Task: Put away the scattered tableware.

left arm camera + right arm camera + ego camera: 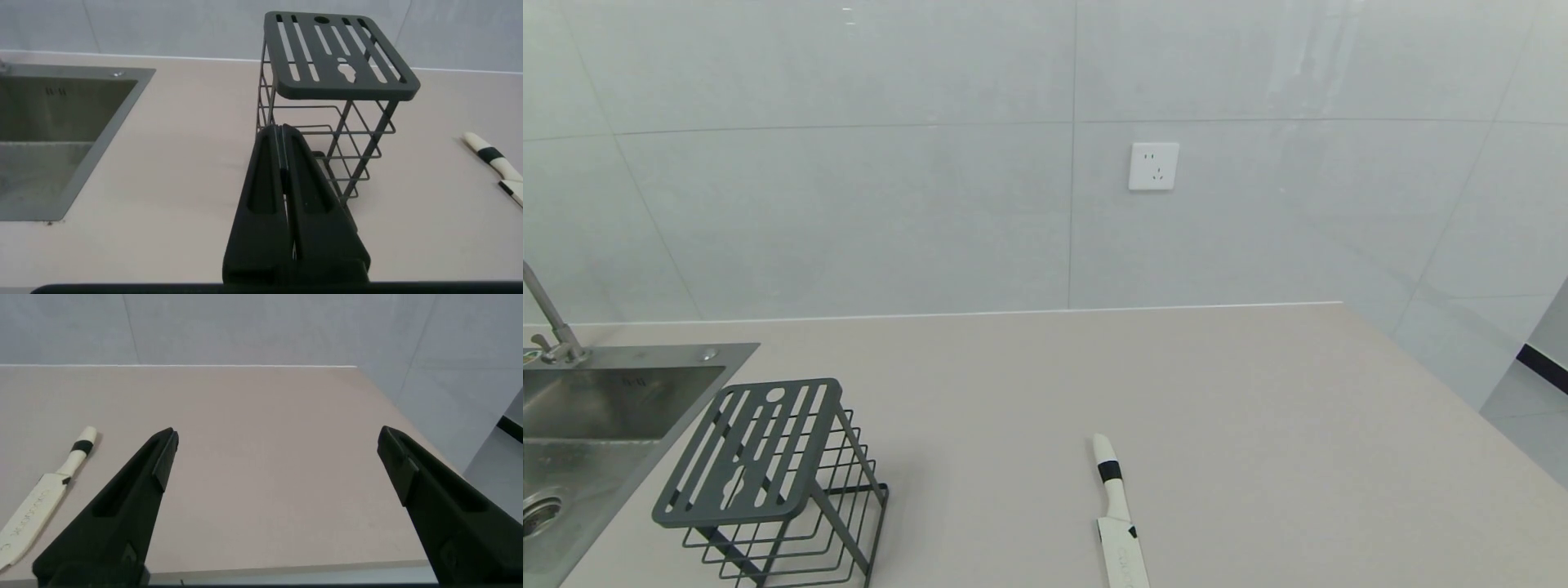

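Left gripper (283,131) fingers clenched together, facing rack (337,77). Right gripper (278,439) fingers spread, released, over tabletop (270,490), knife (53,486) nearby. Head view adds faucet (547,314), wall socket (1153,166).

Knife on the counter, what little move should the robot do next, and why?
Probably swing the open right gripper over to the knife, which lies flat on the counter near it. The slotted rack where it likely belongs stands farther off, by the shut left gripper.

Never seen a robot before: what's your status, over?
Left gripper fingers shut, empty, by rack. Right gripper fingers open, empty. Knife flat on counter, untouched. Nothing in the way.
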Controlling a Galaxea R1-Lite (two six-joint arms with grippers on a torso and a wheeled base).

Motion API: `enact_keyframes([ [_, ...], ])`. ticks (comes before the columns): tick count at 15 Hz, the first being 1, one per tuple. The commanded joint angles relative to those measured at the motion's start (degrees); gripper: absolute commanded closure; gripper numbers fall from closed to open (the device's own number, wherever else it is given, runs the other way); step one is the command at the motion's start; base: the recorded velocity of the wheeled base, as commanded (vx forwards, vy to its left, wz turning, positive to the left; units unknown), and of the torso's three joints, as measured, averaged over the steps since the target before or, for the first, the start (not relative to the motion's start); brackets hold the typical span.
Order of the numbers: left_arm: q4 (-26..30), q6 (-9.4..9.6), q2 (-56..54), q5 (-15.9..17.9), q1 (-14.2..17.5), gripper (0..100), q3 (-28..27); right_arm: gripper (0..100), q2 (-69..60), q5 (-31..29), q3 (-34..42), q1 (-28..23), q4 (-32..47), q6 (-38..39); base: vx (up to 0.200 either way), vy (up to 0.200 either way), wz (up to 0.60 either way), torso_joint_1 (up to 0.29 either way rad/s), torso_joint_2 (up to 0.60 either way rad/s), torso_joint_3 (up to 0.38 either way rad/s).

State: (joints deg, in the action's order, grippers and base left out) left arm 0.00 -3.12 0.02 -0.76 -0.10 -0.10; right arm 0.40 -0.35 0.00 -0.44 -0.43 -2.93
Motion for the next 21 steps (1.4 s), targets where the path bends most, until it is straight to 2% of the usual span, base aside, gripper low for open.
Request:
enact_keyframes([
  [1,0.00,-0.04,-0.02,-0.04,0.01,100,0.01,0,0.21,0.00,0.00,-0.18,-0.01,-0.06,0.000,0.000,0.00,0.000,0.00,0.000],
  [9,0.00,0.84,-0.02,0.14,0.01,100,0.01,0,0.74,0.00,-0.97,-0.18,-0.10,0.38,0.000,0.000,0.00,0.000,0.00,0.000],
  [10,0.09,0.84,-0.02,0.14,0.01,100,0.01,0,11.20,0.27,-19.60,0.09,-7.22,1.08,0.000,0.000,0.00,0.000,0.00,0.000],
  [11,0.09,1.28,-0.02,0.23,0.10,100,0.01,0,16.65,1.06,-24.08,1.58,-7.22,-2.17,0.000,0.000,0.00,0.000,0.00,0.000],
  [12,0.09,1.63,-0.02,0.32,0.01,100,0.01,0,21.04,4.22,-24.70,3.87,-5.64,-3.84,0.000,0.000,0.00,0.000,0.00,0.000],
  [14,0.18,3.47,-0.02,1.28,0.01,100,0.01,0,31.33,10.55,-25.31,7.73,-0.54,-4.63,0.000,0.000,0.00,0.000,0.00,0.000],
  [15,0.18,3.65,0.06,1.46,0.01,100,0.01,0,41.26,12.66,-26.72,11.78,-0.36,-6.74,0.000,0.000,0.00,0.000,0.00,0.000],
  [17,0.18,3.65,0.59,1.46,0.27,100,0.01,0,55.23,12.39,-30.06,20.83,-0.54,-7.53,0.000,0.000,0.00,0.000,0.00,0.000],
  [18,0.18,3.65,0.68,1.46,0.27,100,0.01,0,61.65,12.31,-32.34,23.29,-0.54,-7.53,0.000,0.000,0.00,0.000,0.00,0.000],
  [20,0.09,3.47,0.50,1.46,0.27,100,0.01,0,75.45,9.93,-38.06,25.93,-0.72,-7.27,0.000,0.000,0.00,0.000,0.00,0.000],
  [21,0.09,3.47,0.15,1.46,0.10,100,0.01,0,78.26,9.41,-38.94,26.28,-0.72,-7.27,0.000,0.000,0.00,0.000,0.00,0.000],
])
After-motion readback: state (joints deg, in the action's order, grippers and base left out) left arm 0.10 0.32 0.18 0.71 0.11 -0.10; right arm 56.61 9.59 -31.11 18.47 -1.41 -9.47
